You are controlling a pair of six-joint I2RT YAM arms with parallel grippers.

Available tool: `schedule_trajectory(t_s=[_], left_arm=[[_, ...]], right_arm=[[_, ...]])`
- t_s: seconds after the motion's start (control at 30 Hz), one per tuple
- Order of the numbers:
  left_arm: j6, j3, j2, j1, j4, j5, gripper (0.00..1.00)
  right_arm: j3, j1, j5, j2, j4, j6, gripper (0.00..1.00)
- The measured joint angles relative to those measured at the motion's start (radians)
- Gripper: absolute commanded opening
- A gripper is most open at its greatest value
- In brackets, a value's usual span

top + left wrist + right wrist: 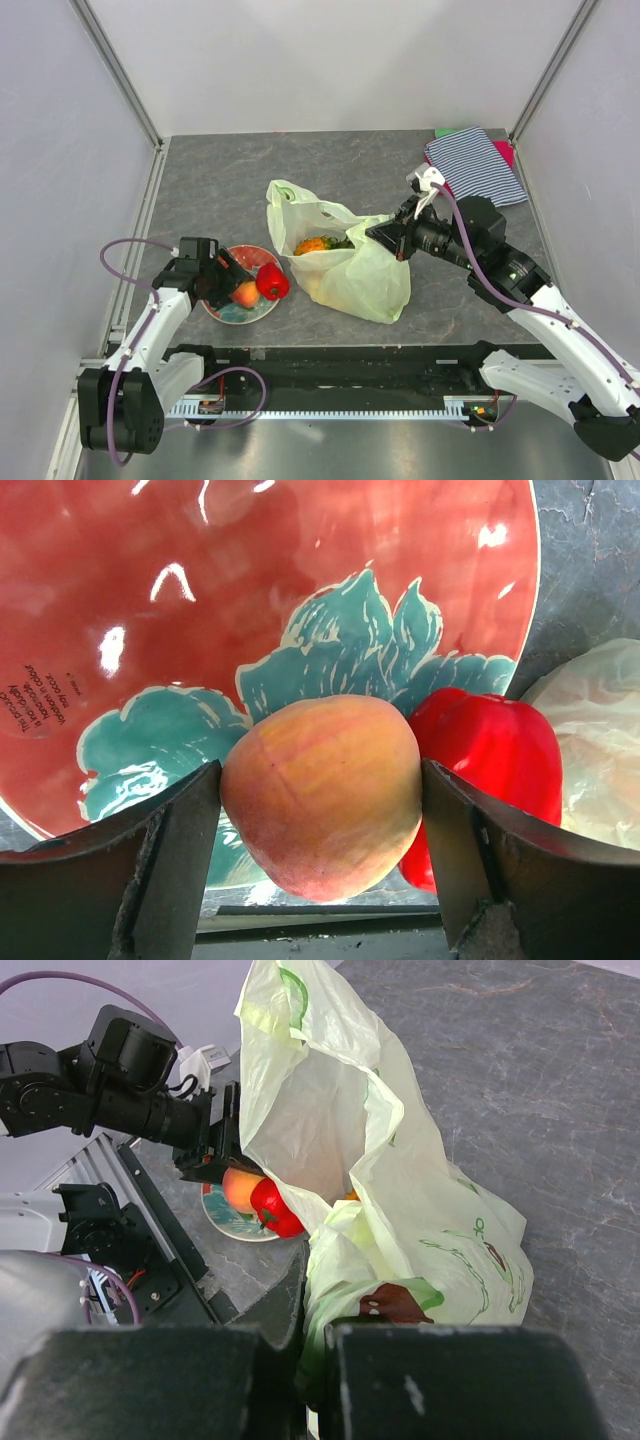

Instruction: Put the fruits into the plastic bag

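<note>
We see a peach (320,795) lying on a red plate (150,630) with blue-green flowers on it. A red pepper (490,750) sits right beside the peach, touching it, at the edge of the plate nearest the bag. The plate sits on the gray table (220,190), near the front on the left side.

The left gripper (236,287) is down at the plate. Its two fingers (180,860) are wide apart, and the peach is between them. Each finger is right up against a side of the peach. We cannot tell if they are squeezing it or only touching it.

Just beside the plate, in the middle of the table, is the plastic bag (350,275). It is pale green, thin and crinkly, and its mouth is open at the top. Inside it we see an orange pineapple (312,244) with some green next to it. One loop handle sticks up at the back.

The right gripper (385,232) is at the right side of the bag's mouth. Its fingers are closed together on the edge of the bag, pinching it and holding that side up.

Far back in the right corner lies a striped cloth (475,168), blue and white, well apart from the bag.
</note>
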Motion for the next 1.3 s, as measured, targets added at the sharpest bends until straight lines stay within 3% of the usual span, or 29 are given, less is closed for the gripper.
schedule_trajectory(t_s=[0.17, 0.63, 1.07, 1.3], left_arm=[[0.0, 0.0, -0.005, 0.013, -0.002, -0.002, 0.62], [0.016, 0.078, -0.114, 0.164, 0.016, -0.045, 0.56], [0.057, 0.226, -0.143, 0.169, 0.139, -0.022, 0.52], [0.076, 0.336, -0.166, 0.157, 0.273, 0.096, 0.52]], right_arm=[[0.0, 0.0, 0.0, -0.004, 0.0, 0.001, 0.0], [0.0, 0.0, 0.029, -0.006, -0.014, 0.0, 0.0], [0.0, 0.0, 0.042, -0.005, -0.022, 0.0, 0.0], [0.001, 0.0, 0.05, 0.005, -0.022, 0.0, 0.0]])
